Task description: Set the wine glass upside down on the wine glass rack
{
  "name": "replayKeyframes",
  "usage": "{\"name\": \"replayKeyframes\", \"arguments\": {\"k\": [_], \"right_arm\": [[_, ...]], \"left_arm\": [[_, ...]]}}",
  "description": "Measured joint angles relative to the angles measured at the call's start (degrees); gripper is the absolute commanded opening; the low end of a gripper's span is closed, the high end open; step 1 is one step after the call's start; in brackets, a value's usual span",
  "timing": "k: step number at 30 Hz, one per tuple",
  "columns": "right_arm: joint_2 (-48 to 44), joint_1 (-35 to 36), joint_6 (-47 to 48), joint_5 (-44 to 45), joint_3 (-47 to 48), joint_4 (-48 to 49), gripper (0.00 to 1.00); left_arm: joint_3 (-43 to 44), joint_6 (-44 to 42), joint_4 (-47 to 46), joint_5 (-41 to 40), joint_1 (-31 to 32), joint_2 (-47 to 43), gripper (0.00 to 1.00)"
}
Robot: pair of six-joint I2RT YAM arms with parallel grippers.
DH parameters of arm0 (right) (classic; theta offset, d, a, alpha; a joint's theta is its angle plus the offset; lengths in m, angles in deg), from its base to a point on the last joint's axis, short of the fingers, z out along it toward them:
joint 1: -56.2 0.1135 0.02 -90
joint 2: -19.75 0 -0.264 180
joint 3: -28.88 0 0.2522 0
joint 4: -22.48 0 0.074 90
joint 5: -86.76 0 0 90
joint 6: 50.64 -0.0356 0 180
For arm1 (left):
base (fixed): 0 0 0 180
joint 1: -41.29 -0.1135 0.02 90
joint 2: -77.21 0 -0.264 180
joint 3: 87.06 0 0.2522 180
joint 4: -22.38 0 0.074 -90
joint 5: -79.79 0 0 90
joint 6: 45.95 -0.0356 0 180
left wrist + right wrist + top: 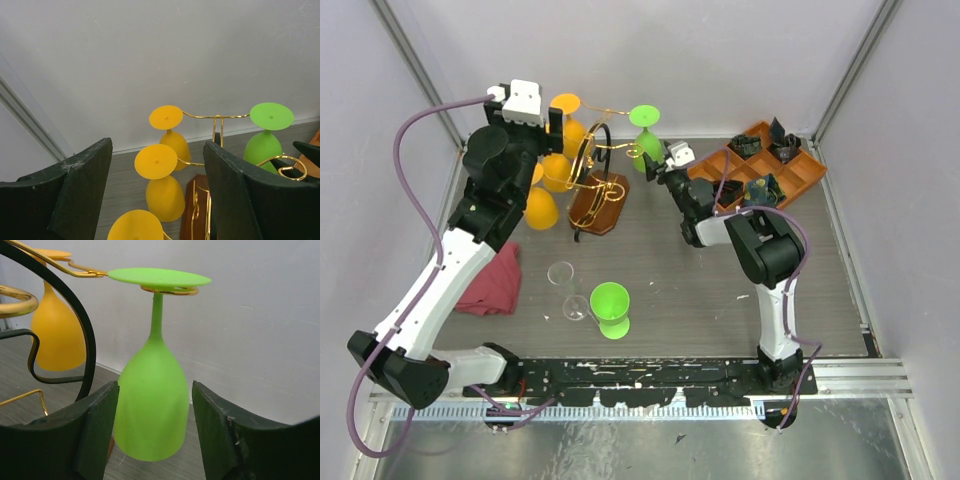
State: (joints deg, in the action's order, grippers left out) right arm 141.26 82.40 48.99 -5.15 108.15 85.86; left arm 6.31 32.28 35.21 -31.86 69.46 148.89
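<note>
The green wine glass (152, 405) hung upside down, foot caught on a scroll of the wine glass rack (598, 195), far right. Around its bowl the right claw (155, 385) was spread, not pinching; best to back out straight w/o nudging. Also spread & empty: left claw (157, 145). Only the top view showed a second green glass (610, 305) on the tabletop (700, 290).

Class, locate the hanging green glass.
Top view, far centre: the green glass hangs upside down on the rack's right side, just ahead of the right end effector.

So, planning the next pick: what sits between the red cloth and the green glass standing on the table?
A clear glass lies there, visible in the top view.
</note>
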Motion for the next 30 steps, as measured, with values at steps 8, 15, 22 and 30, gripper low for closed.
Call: {"name": "replayKeyframes", "arguments": {"k": [8, 15, 22, 30], "right_arm": [[-8.48, 0.00, 0.72, 2.16, -9.38, -0.35, 0.70], [-22.23, 0.00, 2.05, 7.65, -11.63, -13.86, 0.78], [-31.58, 0.00, 0.50, 17.62, 1.46, -43.17, 0.89], [-39.76, -1.29, -2.27, 25.44, 10.78, -68.30, 0.92]], "left_arm": [[-0.22, 1.42, 4.61, 2.16, 0.00, -2.62, 0.82], [1.44, 3.76, 16.50, 17.53, -0.17, -3.65, 0.87], [-1.97, 5.68, 23.78, 30.82, 4.57, -6.60, 0.87], [-2.03, 1.44, 36.15, 25.49, 18.49, -4.46, 0.86]]}}
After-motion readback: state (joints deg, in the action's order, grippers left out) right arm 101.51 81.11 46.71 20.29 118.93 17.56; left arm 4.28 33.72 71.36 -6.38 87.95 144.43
